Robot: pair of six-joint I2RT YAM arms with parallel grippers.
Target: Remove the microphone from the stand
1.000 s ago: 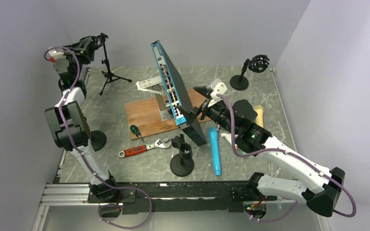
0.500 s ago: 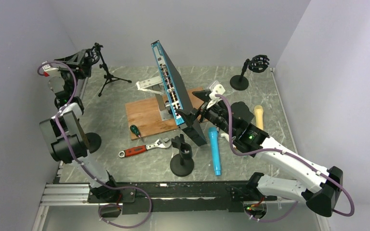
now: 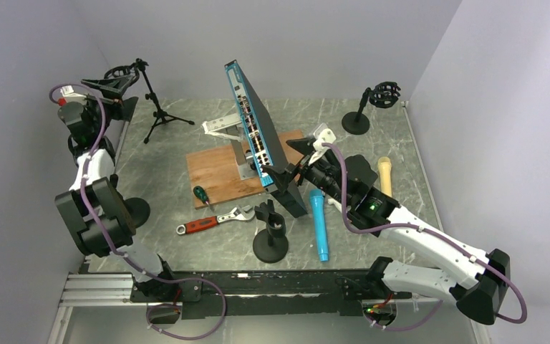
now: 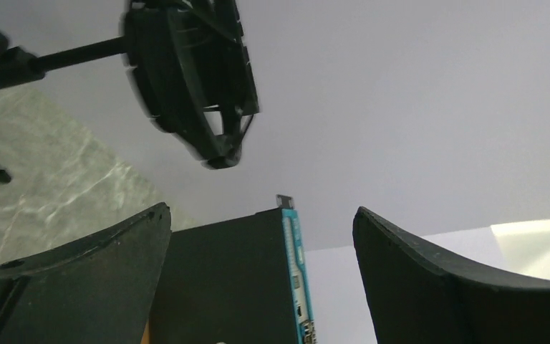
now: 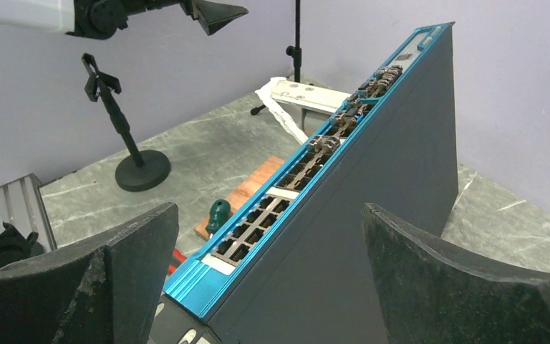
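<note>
Left fingers [image 4: 79, 272] parted, blue microphone [image 3: 319, 226] on table [image 3: 407, 137]

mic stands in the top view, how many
4: tripod stand far left; shock-mount stand far right; clip stand front centre; base stand near left, partly behind the left arm.

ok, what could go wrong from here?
The left gripper hangs open beside the mount on the tripod; a nudge could topple it.
The right gripper is open close to the tilted switch; pushing on might knock it over.
The mount looks empty in the left wrist view, so closing there may grab nothing.
</note>
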